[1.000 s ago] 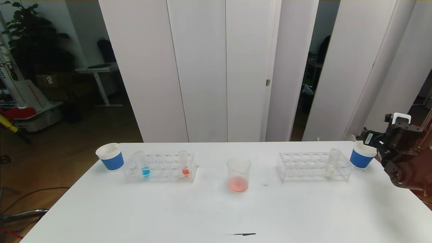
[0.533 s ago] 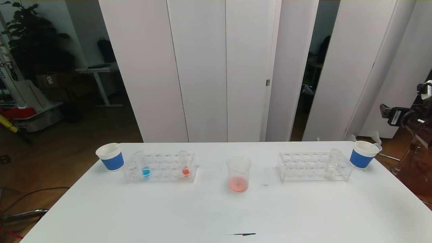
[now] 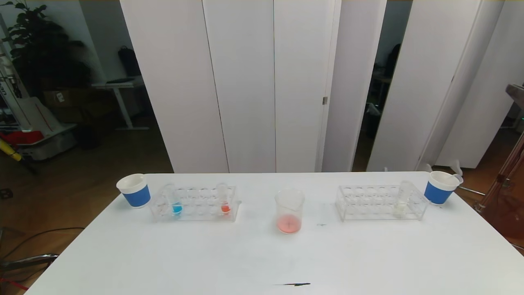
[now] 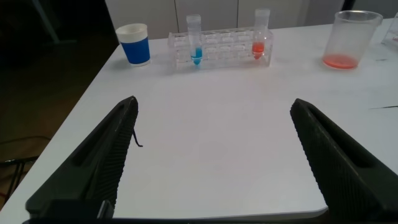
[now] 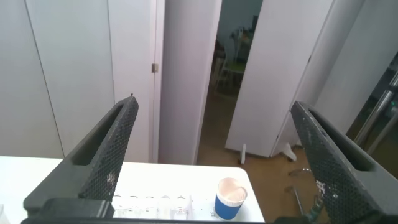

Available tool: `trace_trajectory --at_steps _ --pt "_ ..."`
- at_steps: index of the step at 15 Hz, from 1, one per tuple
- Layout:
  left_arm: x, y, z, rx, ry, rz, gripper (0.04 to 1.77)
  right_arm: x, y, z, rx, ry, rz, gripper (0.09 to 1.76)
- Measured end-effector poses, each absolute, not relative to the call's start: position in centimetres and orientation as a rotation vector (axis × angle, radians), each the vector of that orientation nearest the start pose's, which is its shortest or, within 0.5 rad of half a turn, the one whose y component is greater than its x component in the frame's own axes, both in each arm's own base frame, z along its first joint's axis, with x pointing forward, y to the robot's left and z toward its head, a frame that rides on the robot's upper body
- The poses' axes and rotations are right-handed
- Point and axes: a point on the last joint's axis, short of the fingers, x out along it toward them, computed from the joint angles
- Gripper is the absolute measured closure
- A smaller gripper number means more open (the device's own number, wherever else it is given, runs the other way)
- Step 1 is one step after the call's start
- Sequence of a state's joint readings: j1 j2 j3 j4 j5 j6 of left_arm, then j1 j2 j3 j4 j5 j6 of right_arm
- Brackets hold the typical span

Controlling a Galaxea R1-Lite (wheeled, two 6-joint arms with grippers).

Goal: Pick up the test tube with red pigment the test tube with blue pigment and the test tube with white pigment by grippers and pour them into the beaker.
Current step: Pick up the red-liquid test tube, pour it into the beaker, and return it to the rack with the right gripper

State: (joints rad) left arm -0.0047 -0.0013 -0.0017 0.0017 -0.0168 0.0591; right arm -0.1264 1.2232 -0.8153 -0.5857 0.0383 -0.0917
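The test tube with blue pigment (image 3: 175, 203) and the test tube with red pigment (image 3: 224, 200) stand upright in a clear rack (image 3: 196, 207) on the table's left. The test tube with white pigment (image 3: 403, 200) stands in a second rack (image 3: 368, 201) on the right. Between the racks is the beaker (image 3: 289, 211), holding a shallow pink-red layer. My left gripper (image 4: 212, 101) is open over the near table, facing the blue tube (image 4: 196, 53), red tube (image 4: 260, 43) and beaker (image 4: 354, 40). My right gripper (image 5: 213, 102) is open and empty, high above the table's far right corner.
A blue-banded paper cup (image 3: 133, 190) stands left of the left rack, and another (image 3: 439, 187) sits at the far right corner, also seen under the right gripper as a cup (image 5: 230, 198). A black mark (image 3: 294, 284) lies on the white table (image 3: 245, 254) near its front edge.
The right arm, beside the right cup a second ago, has risen and swung out past the right edge of the head view. Tubes, beaker and racks have not moved.
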Motion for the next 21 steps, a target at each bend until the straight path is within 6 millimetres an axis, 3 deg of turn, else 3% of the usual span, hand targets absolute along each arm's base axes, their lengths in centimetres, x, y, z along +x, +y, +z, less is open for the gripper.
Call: trace_trajectory --at_steps 2,4,7,9,10,12,17,19,21 --pt "-2.3 0.0 7.6 0.059 -0.002 -0.021 0.06 12.7 -1.0 31.3 -0.150 -0.270 -0.054 0.10" --pt "-2.3 0.0 7.6 0.059 -0.002 -0.021 0.06 6.7 -0.3 31.1 -0.169 -0.309 -0.037 0.10" --pt "-2.3 0.0 7.6 0.059 -0.002 -0.021 0.06 -1.9 0.1 28.1 -0.173 -0.278 -0.017 0.10" --pt "-2.3 0.0 7.6 0.059 -0.002 -0.021 0.06 -6.1 0.1 25.2 -0.149 -0.256 -0.020 0.10" --pt "-2.3 0.0 7.6 0.059 -0.002 -0.021 0.06 -7.3 0.0 23.5 -0.124 -0.244 -0.037 0.10" --pt "-2.3 0.0 7.6 0.059 -0.002 -0.021 0.06 -7.7 -0.1 20.0 -0.075 -0.204 -0.069 0.10" --pt "-2.3 0.0 7.6 0.059 -0.002 -0.021 0.06 -4.2 -0.1 11.7 0.003 -0.033 -0.059 0.10" --pt "-2.3 0.0 7.6 0.059 -0.002 -0.021 0.06 -3.0 0.0 9.2 0.005 -0.009 -0.014 0.10" --pt "-2.3 0.0 7.6 0.059 -0.002 -0.021 0.06 -2.6 0.0 8.0 0.007 0.022 -0.008 0.10"
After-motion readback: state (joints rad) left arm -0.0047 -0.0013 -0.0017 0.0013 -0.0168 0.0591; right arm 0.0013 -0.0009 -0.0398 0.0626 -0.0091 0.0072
